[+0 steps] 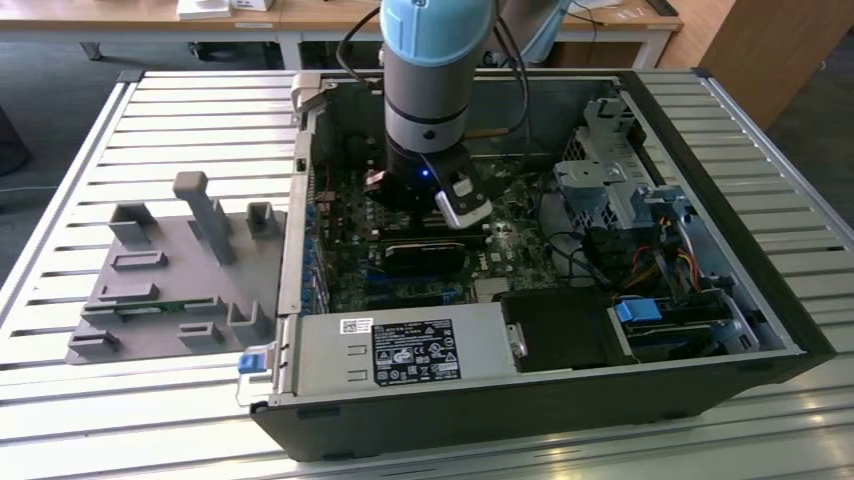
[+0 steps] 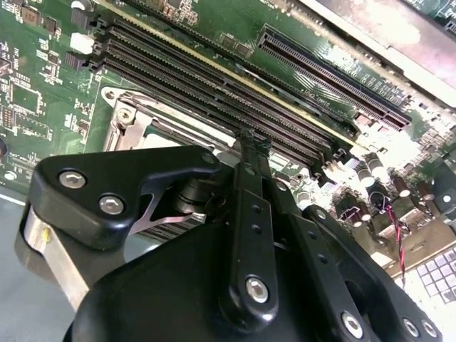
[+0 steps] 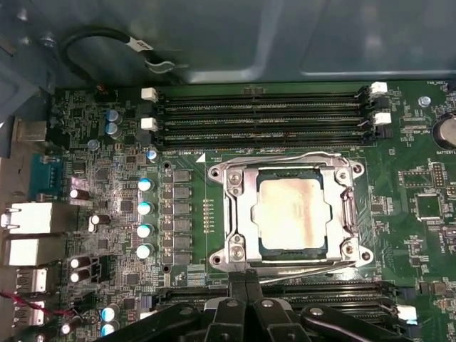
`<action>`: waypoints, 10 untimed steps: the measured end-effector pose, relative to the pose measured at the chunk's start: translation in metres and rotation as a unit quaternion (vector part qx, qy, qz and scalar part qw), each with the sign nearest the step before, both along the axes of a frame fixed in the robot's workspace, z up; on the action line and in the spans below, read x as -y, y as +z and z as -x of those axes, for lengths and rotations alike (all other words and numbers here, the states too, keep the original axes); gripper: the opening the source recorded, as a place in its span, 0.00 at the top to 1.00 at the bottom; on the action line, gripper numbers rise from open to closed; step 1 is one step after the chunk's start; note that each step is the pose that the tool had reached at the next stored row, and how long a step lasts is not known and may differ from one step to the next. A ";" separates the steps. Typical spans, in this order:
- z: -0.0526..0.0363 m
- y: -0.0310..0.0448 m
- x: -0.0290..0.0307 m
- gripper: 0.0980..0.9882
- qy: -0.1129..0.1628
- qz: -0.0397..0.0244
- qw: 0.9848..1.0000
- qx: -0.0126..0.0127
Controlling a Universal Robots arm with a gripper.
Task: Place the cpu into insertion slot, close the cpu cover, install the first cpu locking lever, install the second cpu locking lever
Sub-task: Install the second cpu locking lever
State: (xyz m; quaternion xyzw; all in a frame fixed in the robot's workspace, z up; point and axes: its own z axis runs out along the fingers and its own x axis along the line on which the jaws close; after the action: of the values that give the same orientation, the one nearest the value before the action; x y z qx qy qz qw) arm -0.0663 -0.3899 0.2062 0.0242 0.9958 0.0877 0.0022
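Observation:
In the first wrist view the cpu [image 3: 292,214] lies flat in its socket, silvery top up. The cpu cover [image 3: 241,214] is down around it, framing it through its square window. One thin wire lever [image 3: 285,157] runs along the socket's edge by the memory slots. Another lever [image 3: 313,266] runs along the opposite edge. My gripper [image 3: 246,285] is shut, fingertips together right at that lever's end; I cannot tell if they touch it. In the second wrist view the gripper [image 2: 253,142] hangs just over the socket frame [image 2: 146,117]. In the exterior view the gripper [image 1: 461,218] is low inside the open computer case.
Memory slots [image 3: 263,114] flank the socket on both sides. A black part sits on the board below the gripper. A power supply [image 1: 400,350] and drive cage [image 1: 614,180] crowd the case. A grey fixture tray [image 1: 174,270] sits at the exterior view's left.

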 end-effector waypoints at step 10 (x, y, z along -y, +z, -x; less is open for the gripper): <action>0.0059 -0.0029 0.0045 0.99 0.000 -0.009 1.000 0.000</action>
State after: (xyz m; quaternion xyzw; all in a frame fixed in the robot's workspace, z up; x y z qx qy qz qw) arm -0.0722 -0.3944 0.2033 0.0243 0.9950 0.0964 0.0022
